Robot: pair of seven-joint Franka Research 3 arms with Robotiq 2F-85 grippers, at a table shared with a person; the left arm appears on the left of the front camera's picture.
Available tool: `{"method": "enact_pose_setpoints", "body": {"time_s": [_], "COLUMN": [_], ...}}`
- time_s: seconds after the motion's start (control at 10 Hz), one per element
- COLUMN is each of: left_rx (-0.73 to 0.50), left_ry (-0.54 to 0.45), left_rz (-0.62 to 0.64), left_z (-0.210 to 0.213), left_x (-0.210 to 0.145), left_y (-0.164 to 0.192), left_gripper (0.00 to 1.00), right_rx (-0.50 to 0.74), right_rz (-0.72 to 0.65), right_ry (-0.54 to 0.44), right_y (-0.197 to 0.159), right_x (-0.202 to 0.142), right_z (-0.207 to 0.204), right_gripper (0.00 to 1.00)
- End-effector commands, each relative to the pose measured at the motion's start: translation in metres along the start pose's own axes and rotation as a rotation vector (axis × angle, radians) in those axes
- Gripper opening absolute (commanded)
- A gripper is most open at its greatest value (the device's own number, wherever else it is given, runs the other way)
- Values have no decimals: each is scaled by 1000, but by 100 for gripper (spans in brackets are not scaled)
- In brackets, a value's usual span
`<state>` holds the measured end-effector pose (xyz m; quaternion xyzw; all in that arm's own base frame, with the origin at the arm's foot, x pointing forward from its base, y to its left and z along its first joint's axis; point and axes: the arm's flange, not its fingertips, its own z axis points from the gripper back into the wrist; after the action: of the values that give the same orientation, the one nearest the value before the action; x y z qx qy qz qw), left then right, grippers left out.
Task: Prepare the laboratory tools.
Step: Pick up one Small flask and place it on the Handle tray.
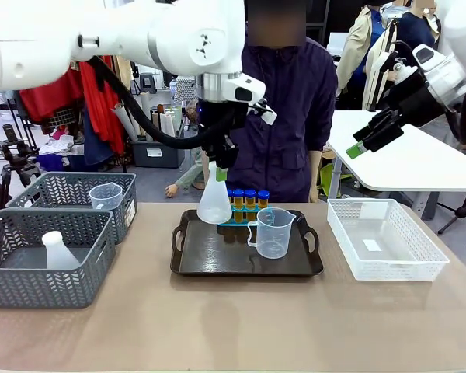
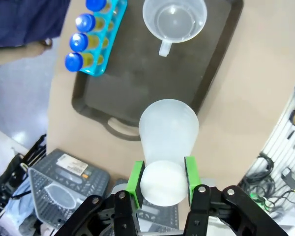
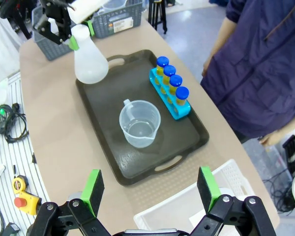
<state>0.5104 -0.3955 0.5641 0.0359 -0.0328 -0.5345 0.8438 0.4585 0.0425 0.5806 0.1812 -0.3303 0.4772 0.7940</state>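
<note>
Two robot arms hang over a brown worktop (image 1: 217,326). The left end effector (image 2: 162,178) has its green pads squeezed on the neck of the white flask (image 1: 214,203). The flask hangs upright over the left back corner of the dark tray (image 1: 217,260). On the tray stands a clear measuring beaker (image 1: 272,232) with a handle. Behind it, four yellow tubes with blue caps (image 1: 249,199) stand in a blue rack (image 3: 169,98). The right end effector (image 3: 147,189) is up high on the right, jaws wide open and holding nothing. A person in dark blue (image 1: 291,101) stands at the far side.
</note>
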Motion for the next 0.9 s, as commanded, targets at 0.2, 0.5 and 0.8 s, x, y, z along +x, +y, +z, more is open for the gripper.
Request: {"method": "enact_pose_setpoints", "body": {"time_s": [0.2, 0.5, 0.8], "left_rx": [20, 1, -42], "left_ry": [15, -18, -56], "left_rz": [-32, -33, -4], "left_z": [-39, -77, -104], "left_x": [10, 17, 20], "left_y": [11, 20, 27], "left_gripper": [0, 0, 0], "right_rx": [7, 7, 7], "right_rz": [2, 2, 2], "right_ry": [-18, -18, -18], "right_y": [0, 0, 0], "right_x": [1, 1, 1], "right_z": [0, 0, 0], "right_gripper": [100, 100, 100]}}
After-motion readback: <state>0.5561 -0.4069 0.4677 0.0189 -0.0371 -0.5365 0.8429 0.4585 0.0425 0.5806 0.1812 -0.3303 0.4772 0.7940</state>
